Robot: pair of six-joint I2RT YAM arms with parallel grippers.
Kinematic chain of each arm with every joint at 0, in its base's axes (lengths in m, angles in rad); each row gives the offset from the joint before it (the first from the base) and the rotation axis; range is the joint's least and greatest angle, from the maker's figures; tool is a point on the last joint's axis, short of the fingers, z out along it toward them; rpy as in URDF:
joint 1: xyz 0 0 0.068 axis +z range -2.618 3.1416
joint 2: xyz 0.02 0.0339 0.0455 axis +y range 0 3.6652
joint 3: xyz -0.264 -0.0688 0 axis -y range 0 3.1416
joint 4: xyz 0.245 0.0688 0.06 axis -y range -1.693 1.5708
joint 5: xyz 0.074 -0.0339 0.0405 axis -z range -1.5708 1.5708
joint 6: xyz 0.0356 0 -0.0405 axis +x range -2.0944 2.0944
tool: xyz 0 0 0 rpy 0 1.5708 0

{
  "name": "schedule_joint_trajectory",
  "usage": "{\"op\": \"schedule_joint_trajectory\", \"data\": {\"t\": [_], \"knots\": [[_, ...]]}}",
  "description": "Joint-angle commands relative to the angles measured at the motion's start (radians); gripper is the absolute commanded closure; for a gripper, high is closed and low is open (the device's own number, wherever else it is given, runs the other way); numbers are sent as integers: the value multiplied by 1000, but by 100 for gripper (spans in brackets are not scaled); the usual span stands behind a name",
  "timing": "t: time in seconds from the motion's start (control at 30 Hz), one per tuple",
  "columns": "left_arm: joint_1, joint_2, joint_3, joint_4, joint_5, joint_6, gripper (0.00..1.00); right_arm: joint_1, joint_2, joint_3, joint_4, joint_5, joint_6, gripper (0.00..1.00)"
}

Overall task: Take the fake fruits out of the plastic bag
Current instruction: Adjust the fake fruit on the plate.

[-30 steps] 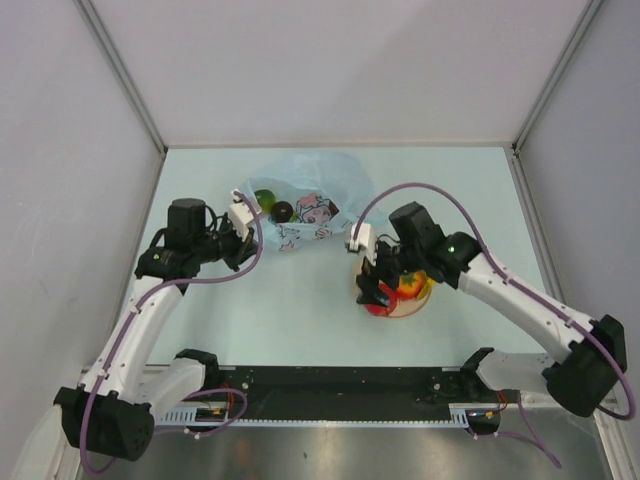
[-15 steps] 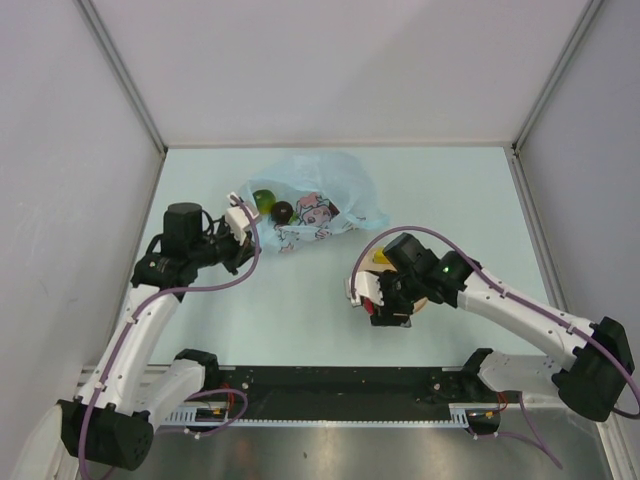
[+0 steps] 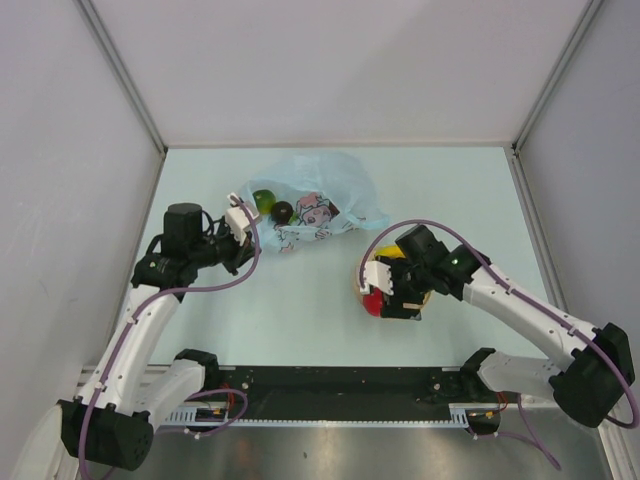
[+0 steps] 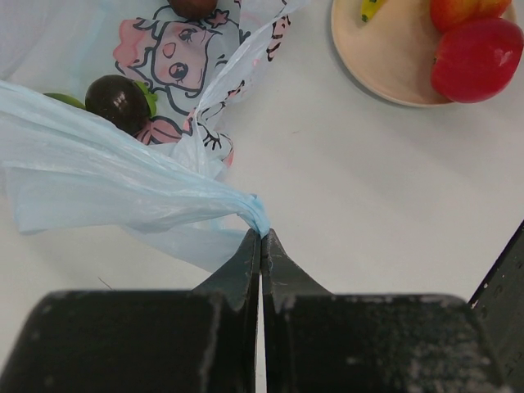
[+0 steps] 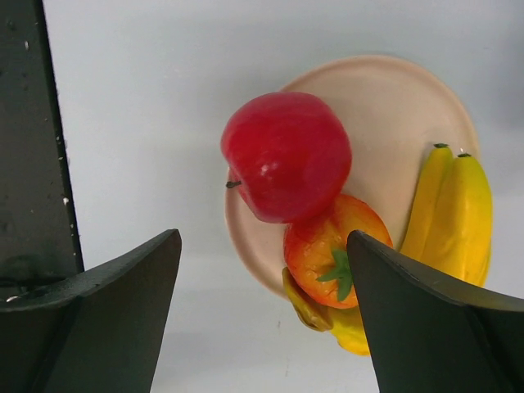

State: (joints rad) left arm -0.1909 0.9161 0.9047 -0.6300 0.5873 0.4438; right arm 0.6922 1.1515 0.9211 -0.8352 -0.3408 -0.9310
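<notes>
Bunching at left hand [image 4: 261, 239], crinkled lt-blue bag [image 4: 106, 184] shows pink cartoon print.

The left wrist view's top edge cut off the plate [image 4: 385, 70] and orange fruit [image 4: 463, 10]; from above, my right hand [image 3: 388, 295] covered most of the plate.

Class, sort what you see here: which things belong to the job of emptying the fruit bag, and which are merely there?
Belong to the job: plastic bag; dark purple fruit and green fruit inside it; red apple, orange fruit and bananas, already out; left gripper, pinching the bag.

Merely there: beige plate holding those three.
</notes>
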Motion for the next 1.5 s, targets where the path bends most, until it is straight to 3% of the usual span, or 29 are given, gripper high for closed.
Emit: {"op": "schedule_joint_trajectory", "data": {"t": [0.0,0.27,0.47,0.73,0.87,0.93,1.23,1.33,1.47], "knots": [[-2,-2,-1,27,31,-16,100,10,5,35,-27,-17,-29,14],[-2,17,2,47,26,-24,100,26,46,9,109,-6,-69,12],[5,30,-3,43,8,-10,100,59,132,9,87,-35,-193,11],[11,52,-13,44,8,-8,100,24,192,7,188,-26,-235,28],[11,64,-6,41,8,-8,100,3,241,37,131,-50,-276,41],[11,69,-3,44,6,-5,100,-28,286,59,101,-76,-261,50],[11,95,2,61,20,-22,100,-172,490,251,73,-204,-57,65],[11,99,5,66,25,-33,100,-217,523,284,71,-245,9,65],[11,101,8,64,26,-37,100,-241,548,295,79,-260,60,52]]}}
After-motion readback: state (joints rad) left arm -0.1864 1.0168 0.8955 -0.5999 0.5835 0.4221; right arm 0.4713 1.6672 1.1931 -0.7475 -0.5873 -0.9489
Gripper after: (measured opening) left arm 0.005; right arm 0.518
